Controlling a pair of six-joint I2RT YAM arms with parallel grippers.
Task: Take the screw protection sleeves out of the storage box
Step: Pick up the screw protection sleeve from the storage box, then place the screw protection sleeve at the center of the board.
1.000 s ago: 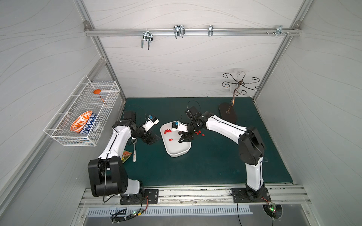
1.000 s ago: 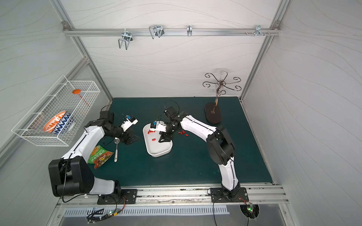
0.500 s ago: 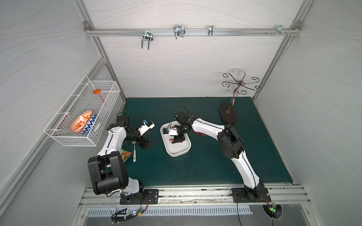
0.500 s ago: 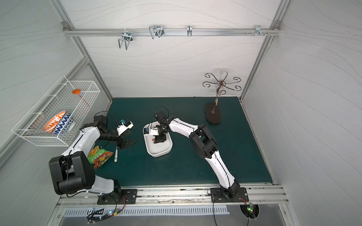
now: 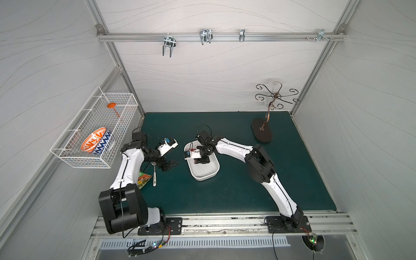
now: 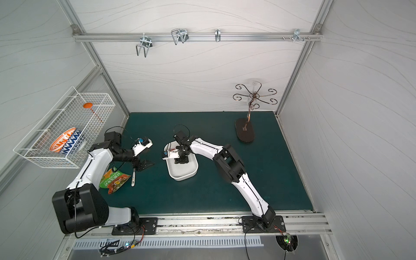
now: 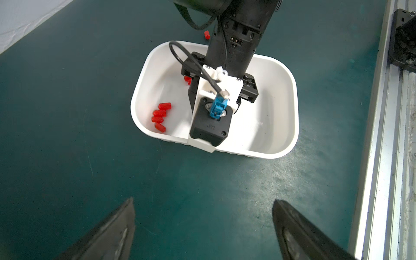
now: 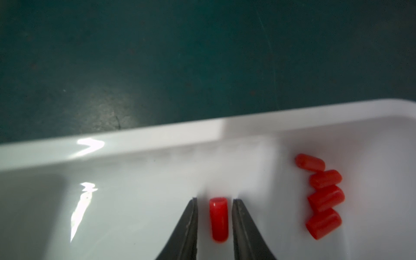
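R gripper [image 8: 215,202] fingers narrow, either side of one red cap [image 8: 218,219] in white box [image 8: 157,135], not touching; L gripper [image 7: 203,204] wide open, empty, above mat [image 7: 67,157]

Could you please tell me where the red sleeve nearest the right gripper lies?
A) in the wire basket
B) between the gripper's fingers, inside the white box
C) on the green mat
B: the right wrist view shows one sleeve lying between the right gripper's fingers on the storage box floor.
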